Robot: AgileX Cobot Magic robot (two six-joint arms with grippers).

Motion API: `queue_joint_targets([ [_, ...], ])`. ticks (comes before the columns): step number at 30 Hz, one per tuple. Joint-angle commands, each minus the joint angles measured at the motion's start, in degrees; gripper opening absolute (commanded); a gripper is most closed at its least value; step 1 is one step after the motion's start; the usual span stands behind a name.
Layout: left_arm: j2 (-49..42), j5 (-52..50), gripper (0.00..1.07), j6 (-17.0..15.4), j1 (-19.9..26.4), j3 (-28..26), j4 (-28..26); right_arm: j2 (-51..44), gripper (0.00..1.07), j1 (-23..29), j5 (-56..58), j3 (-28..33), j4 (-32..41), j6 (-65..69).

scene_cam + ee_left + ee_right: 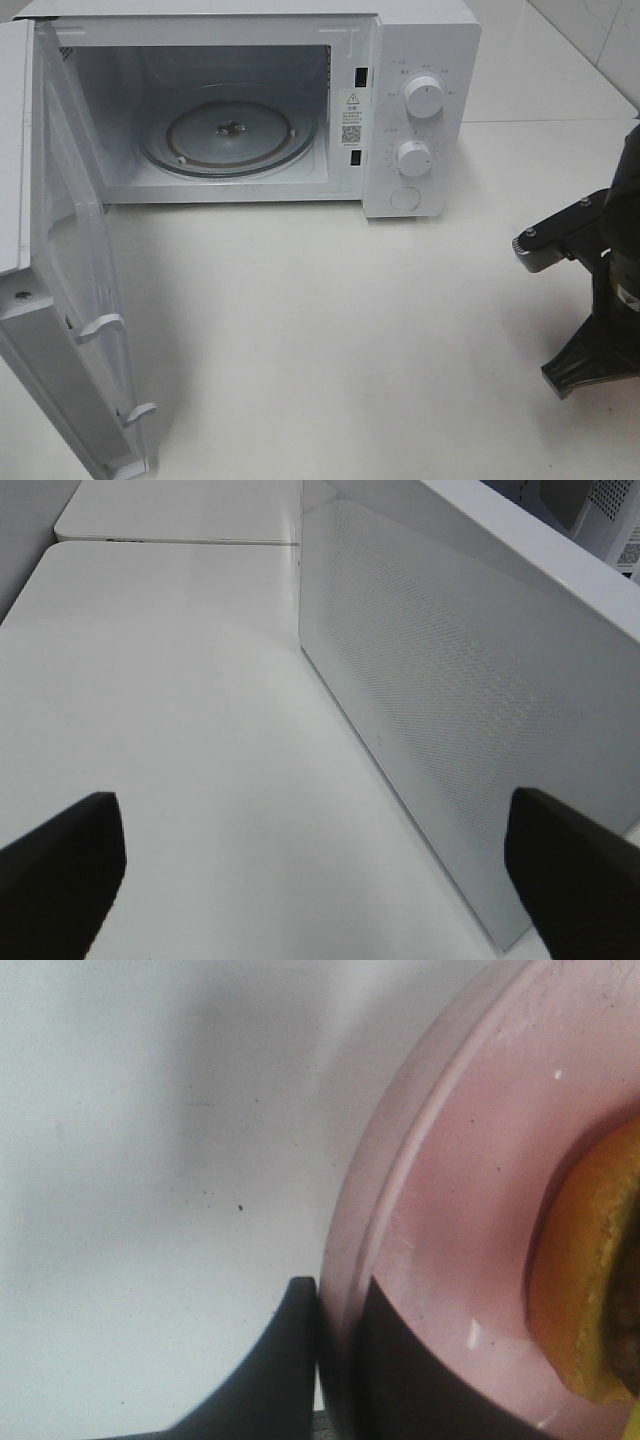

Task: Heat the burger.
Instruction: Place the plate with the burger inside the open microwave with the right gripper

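Far left of the high view: microwave door, swung fully open toward the camera, inner face and latch hooks showing. Beside its outer, dotted face, as seen from the left wrist: left gripper, dark fingers spread wide, released, holding nothing, with bare white table underneath. Outside the high view's frame.

Next, the microwave itself: a white box at the back of the table, cavity open to the front. Flat on the cavity floor, a round glass turntable. Right of the cavity, a control panel with upper knob, lower knob and round button, one under another.

Further right, a stretch of white table, then at the frame's edge the right arm, black, low over the surface, cut off by the border.

From the right wrist: right gripper clenched on the rim of a pink plate, one finger outside the rim on the table side, the other on the plate's inner slope. On the plate, inward from the rim and apart from the fingers: the burger, seen only as a curved orange-brown edge of bun with a hint of yellow at the bottom, cropped by the frame. Too little showing to tell its long axis or which way it points. Outside the microwave, over at the right arm's end of the table.
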Motion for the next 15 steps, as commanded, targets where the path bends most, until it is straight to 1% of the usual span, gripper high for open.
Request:
queue_joint_targets([
  [1, -1.15, -0.46, 0.98, 0.06, -0.34, 0.00, -0.06, -2.58, 0.00, 2.06, 5.56, 0.23, -3.09, -0.29],
  [6, -1.15, -0.46, 0.98, 0.06, -0.34, 0.00, -0.06, -4.76, 0.00, 4.47, 8.25, 0.46, -3.09, -0.46],
  [7, -1.15, -0.46, 0.98, 0.06, -0.34, 0.00, -0.06, -5.67, 0.00, 5.50, 8.31, 1.20, -3.09, -0.52],
  [10, -1.15, -0.46, 0.98, 0.06, -0.34, 0.00, -0.06, -6.07, 0.00, 6.02, 8.54, 1.72, -3.09, -0.52],
  [12, -1.15, -0.46, 0.98, 0.06, -0.34, 0.00, -0.06, -7.62, 0.00, 7.85, 9.45, 3.72, -2.81, -0.23],
  [15, -1.15, -0.46, 0.98, 0.06, -0.34, 0.00, -0.06, -8.65, 0.00, 9.11, 9.57, 4.41, -2.81, 0.17],
])
